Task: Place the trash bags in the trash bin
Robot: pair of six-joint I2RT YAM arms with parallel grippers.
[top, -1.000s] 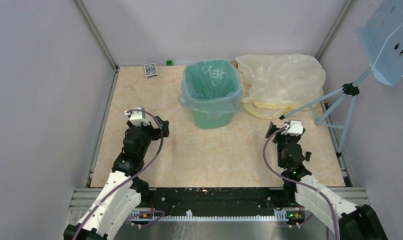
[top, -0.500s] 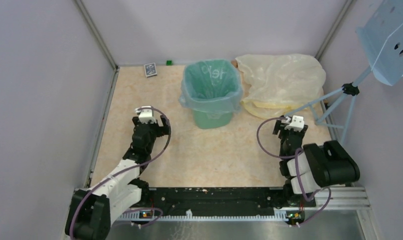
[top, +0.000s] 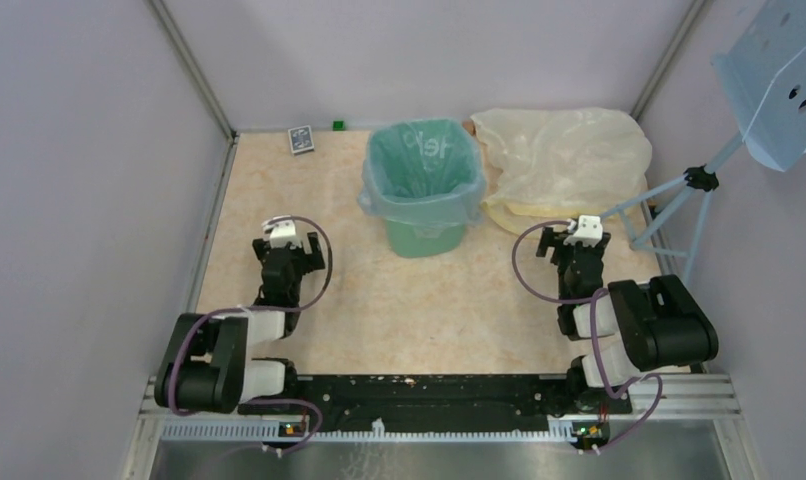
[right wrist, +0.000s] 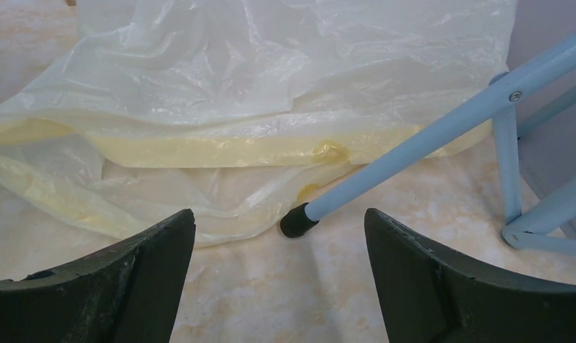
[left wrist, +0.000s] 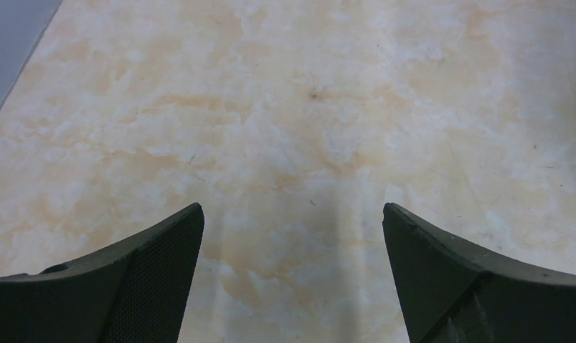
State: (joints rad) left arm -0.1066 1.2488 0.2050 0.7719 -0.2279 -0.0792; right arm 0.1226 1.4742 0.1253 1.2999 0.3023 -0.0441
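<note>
The left gripper (left wrist: 292, 209) stands wide open over the bare marble-patterned table top (left wrist: 306, 107). Nothing lies between its fingers (left wrist: 153, 271), and they hold nothing. In the top view it sits left of centre (top: 287, 252), well apart from the trash bin (top: 426, 238).

The right gripper (right wrist: 279, 213) is also spread wide and empty. It faces the cream-yellow plastic bag (right wrist: 271, 86), which lies crumpled across the upper half of its wrist view. The black rubber foot (right wrist: 296, 220) of a pale blue tripod leg (right wrist: 414, 139) rests on the table ahead of the gap, near the bag's edge. From above, this gripper (top: 574, 245) sits right of centre, just below the yellow bag (top: 564, 165).

The mint-green bin stands upright at the upper middle of the table. The pale blue trash bag (top: 379, 200) lines it, its edge folded out over the rim.

Compared with a second ago, both arms have folded back toward their bases. The left arm's long white link no longer reaches in from the lower left corner but lies doubled up at the table's near edge. The right arm's bulky black joint now sits at the lower right. Both grippers have stayed in nearly the same spots, the right one slightly higher in the frame. The bin and both bags have not moved.
</note>
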